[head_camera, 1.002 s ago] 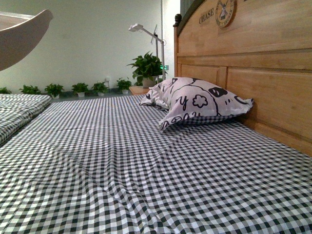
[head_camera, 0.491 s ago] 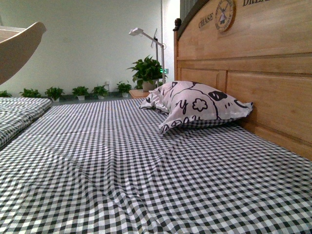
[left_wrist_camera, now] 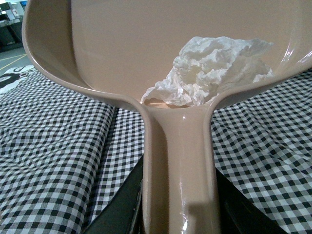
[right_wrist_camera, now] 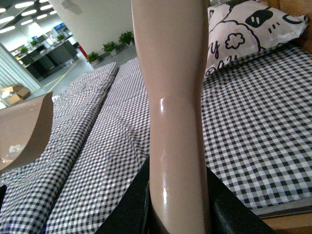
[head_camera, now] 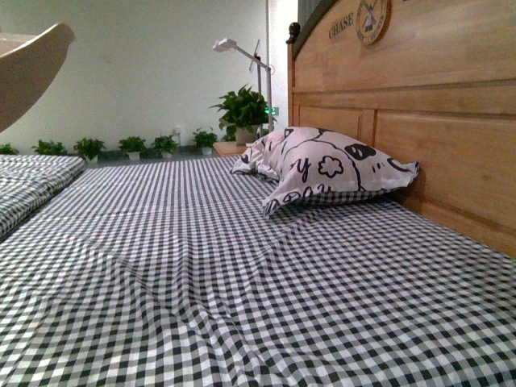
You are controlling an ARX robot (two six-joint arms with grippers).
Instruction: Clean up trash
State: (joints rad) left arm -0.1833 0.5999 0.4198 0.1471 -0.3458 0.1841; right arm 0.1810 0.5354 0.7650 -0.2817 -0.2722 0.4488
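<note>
A small crumpled white paper wad [left_wrist_camera: 210,70] is seen right of centre in the upper half of the left wrist frame. It is lodged inside a pink-beige pan, against the wall just above the handle junction, its folds loosely bunched.

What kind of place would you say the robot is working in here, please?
Probably a bedroom mock-up in a showroom or lab: a checked bed sheet, a patterned pillow against a wooden headboard, potted plants along the wall.

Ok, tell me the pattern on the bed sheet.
Black-and-white gingham check on the cotton bed sheet, clearest in the front view.
</note>
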